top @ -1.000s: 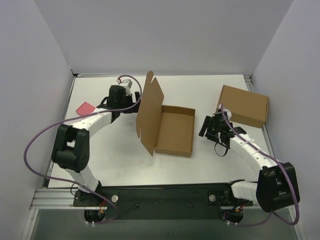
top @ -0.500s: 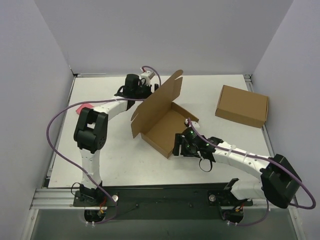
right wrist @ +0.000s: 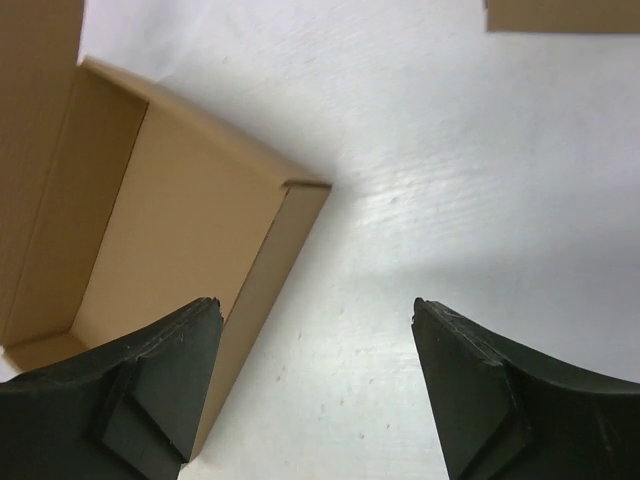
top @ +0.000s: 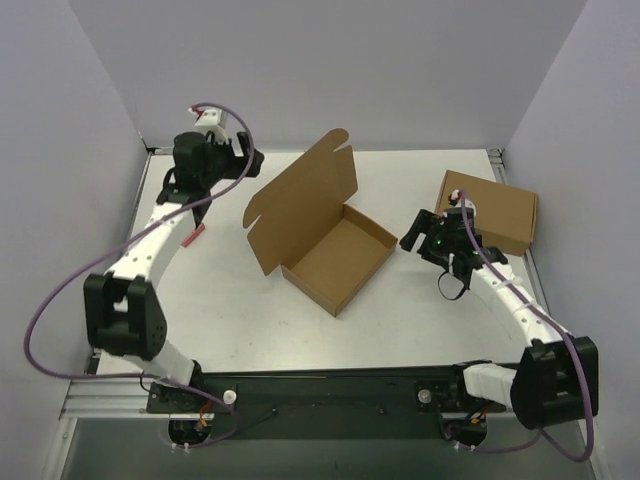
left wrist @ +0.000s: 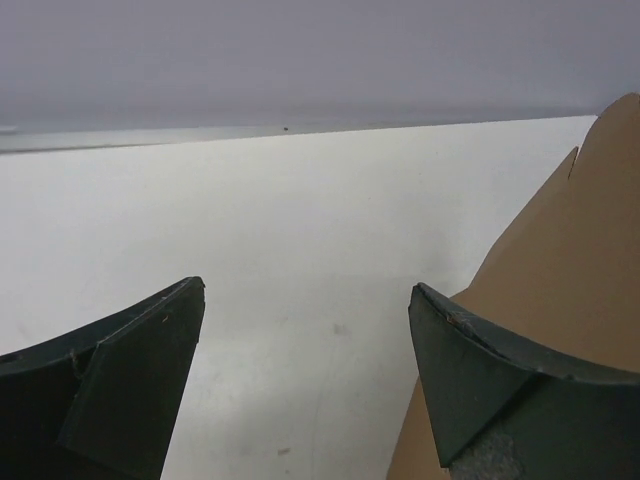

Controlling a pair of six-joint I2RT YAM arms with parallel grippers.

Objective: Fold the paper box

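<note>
Paper box (top: 335, 262) sits on the bench (top: 230, 320), tray formed, lid standing open, so we judge only closing remains; both our jaws gape wide, holding nothing.

White table (top: 400, 330), pale lilac walls (top: 330, 70)
</note>
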